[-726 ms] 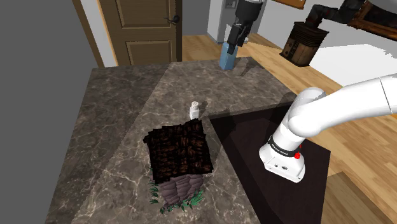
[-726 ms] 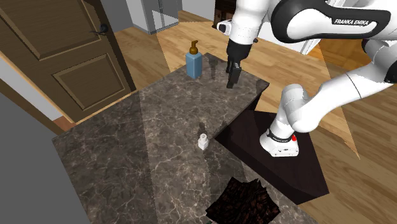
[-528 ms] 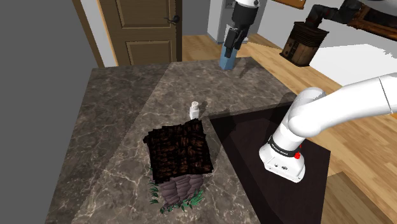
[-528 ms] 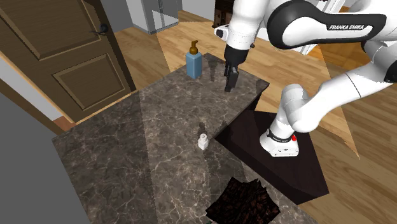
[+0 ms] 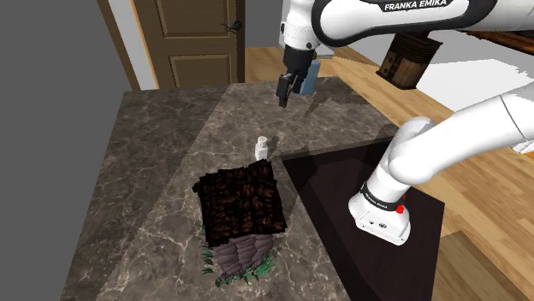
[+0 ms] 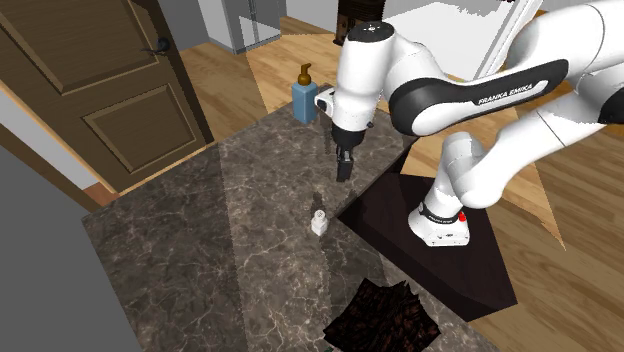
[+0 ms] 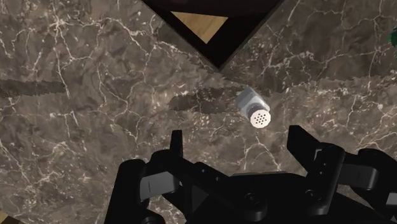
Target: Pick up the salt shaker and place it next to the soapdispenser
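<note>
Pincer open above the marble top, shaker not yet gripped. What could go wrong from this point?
1. In the wrist view the salt shaker sits off-centre, nearer one finger of the open pincer; a straight descent might tip the small upright shaker.
2. The shaker stands close to the stand's dark corner, so a finger could catch that edge on the way down.

Arm over marble table (image 5: pixel 145 162), tool (image 5: pixel 285 91) above its far end.
Tool pts down, just in front of blue soap dispenser (image 5: pixel 314 75), partly hidden by arm; white salt shaker (image 5: pixel 262 148) upright mid-table, well apart from tool, w/ dark-roofed model house (image 5: pixel 242 205) nearer the camera.
</note>
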Robot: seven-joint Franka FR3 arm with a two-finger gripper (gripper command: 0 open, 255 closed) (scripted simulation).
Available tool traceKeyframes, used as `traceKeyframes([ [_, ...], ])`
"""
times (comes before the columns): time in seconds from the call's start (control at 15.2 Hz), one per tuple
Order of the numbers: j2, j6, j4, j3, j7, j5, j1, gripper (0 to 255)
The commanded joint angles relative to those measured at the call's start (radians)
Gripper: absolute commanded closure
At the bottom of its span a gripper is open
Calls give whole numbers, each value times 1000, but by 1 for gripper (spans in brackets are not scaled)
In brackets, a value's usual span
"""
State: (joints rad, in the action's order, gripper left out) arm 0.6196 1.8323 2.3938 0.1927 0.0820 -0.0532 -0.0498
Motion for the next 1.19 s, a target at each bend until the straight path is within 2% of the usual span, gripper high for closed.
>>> traceKeyframes([
  [0.0, -42, 52, 17, 32, 27, -2, -7, 0],
  [0.59, -288, 272, 41, 164, 156, 41, -16, 0],
  [1.12, -340, 384, 103, 172, 170, 59, -7, 0],
])
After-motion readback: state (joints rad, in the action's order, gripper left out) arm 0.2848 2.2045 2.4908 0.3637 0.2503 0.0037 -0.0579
